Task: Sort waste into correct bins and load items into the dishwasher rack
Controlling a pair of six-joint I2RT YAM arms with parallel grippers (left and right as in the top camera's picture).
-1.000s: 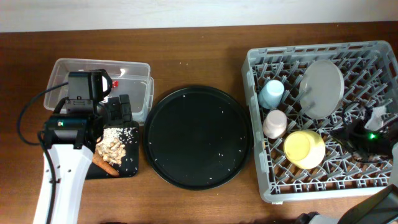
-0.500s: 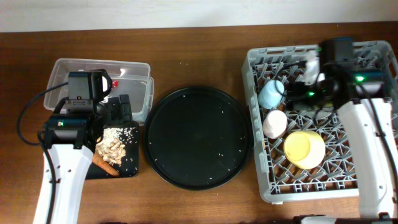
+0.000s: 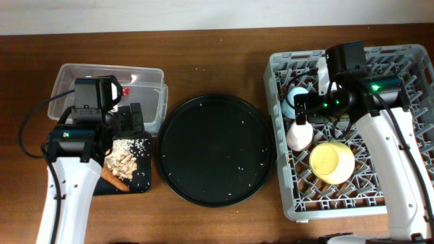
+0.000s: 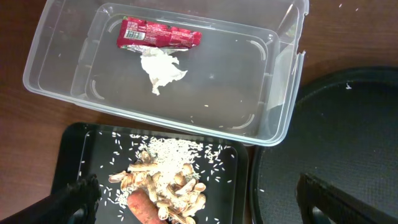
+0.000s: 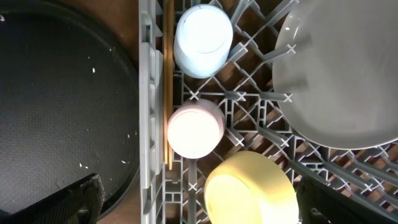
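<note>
The clear tub (image 4: 273,118) holds the red wrapper (image 4: 158,34) and the white tissue (image 4: 160,68). Beside it, the shallow black tray (image 4: 74,155) carries beige scraps (image 4: 165,183) and the orange-brown piece (image 4: 146,208). My left gripper (image 4: 196,186) hovers open above this tray. In the grey rack (image 5: 146,93) sit the light-blue cup (image 5: 202,40), pink cup (image 5: 194,129), yellow bowl (image 5: 249,190) and the plate (image 5: 339,74). The chopsticks (image 5: 168,81) lie along the rack's left wall. My right gripper (image 5: 199,183) hangs open over the cups, holding nothing.
A large round black tray (image 3: 215,149) speckled with rice grains lies between the bins and the rack (image 3: 285,203). Bare wooden table (image 3: 217,54) runs behind it. My right arm (image 3: 380,135) covers the plate in the overhead view.
My right arm has swung from the rack's right edge to above the cups at its left side, and its jaws have gone from shut to open. The left arm has stayed still.
</note>
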